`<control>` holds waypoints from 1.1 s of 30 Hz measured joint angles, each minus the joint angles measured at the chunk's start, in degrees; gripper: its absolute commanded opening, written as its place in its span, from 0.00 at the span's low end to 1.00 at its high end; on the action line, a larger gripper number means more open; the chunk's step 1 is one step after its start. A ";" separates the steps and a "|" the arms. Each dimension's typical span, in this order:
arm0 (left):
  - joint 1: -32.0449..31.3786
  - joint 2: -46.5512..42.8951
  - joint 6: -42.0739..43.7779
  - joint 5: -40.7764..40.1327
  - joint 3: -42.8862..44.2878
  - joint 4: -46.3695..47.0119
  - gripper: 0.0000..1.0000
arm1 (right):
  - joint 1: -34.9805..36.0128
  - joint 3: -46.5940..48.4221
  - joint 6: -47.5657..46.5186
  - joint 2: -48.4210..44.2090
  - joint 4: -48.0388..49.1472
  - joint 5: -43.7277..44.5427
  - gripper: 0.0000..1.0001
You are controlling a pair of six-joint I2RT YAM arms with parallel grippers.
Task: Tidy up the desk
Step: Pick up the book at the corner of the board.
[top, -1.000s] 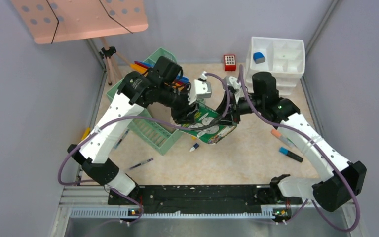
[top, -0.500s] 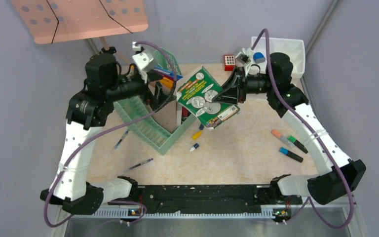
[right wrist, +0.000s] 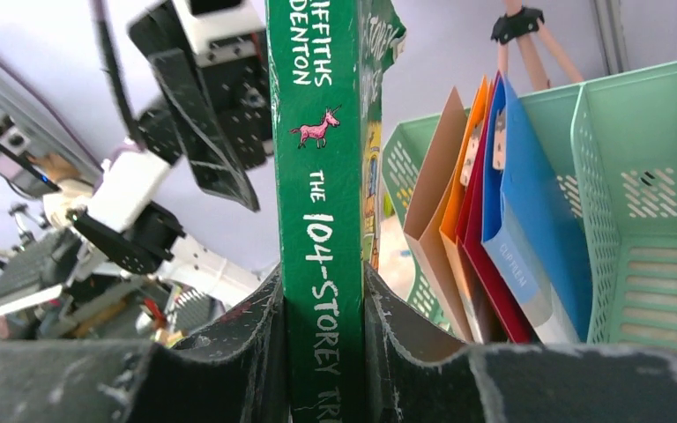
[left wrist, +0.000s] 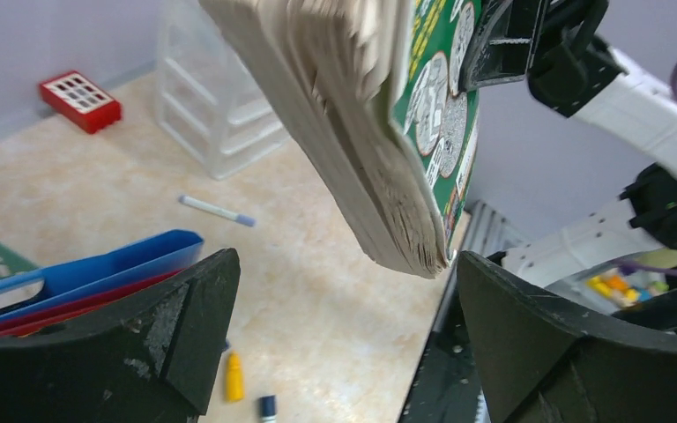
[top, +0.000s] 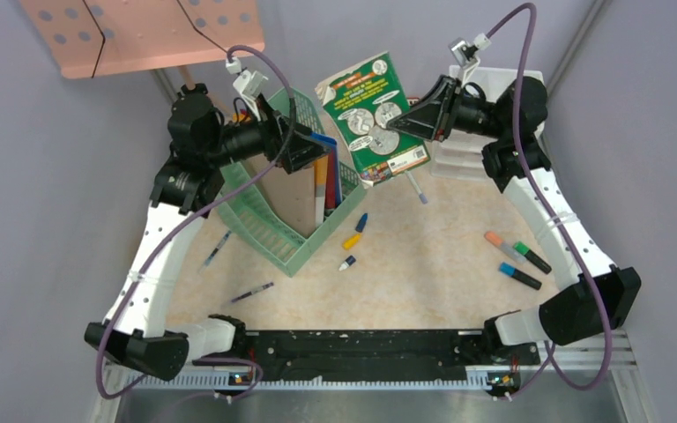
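Observation:
My right gripper [top: 425,112] is shut on the spine of a green paperback book [top: 372,115] and holds it high above the back of the beige desk [top: 423,256]. In the right wrist view the spine [right wrist: 322,220] is pinched between both fingers. My left gripper [top: 304,152] is open and empty, over the green file rack [top: 273,231] that holds blue, red and orange folders [top: 326,172]. In the left wrist view the book's page edges [left wrist: 353,159] hang just beyond my open fingers [left wrist: 176,326].
Loose pens and markers lie on the desk: a yellow and a blue one [top: 356,231] by the rack, three markers [top: 516,260] at right, thin pens [top: 251,293] at left, one pen [top: 415,189] near the white drawer unit [top: 494,97]. A pink music stand [top: 141,31] is at back left.
My right gripper has lifted the book up and toward the back, off the desk. My left gripper let go of the book and pulled back left over the file rack.

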 measured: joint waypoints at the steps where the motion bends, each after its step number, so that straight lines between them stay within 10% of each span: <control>1: 0.00 1.03 -2.29 1.01 -0.79 2.10 0.98 | -0.57 -0.28 3.08 0.46 3.37 0.04 0.00; 16: -0.28 10.62 -28.63 9.88 -3.58 38.01 0.98 | -2.47 -4.37 22.16 1.73 22.60 -0.26 0.00; 28: -3.32 15.17 -37.11 11.65 -3.63 49.18 0.98 | -2.82 -6.78 23.85 1.79 24.50 0.00 0.00; 33: -4.61 15.34 -37.03 11.61 -3.48 49.03 0.75 | -2.95 -8.94 24.09 2.05 25.27 0.57 0.00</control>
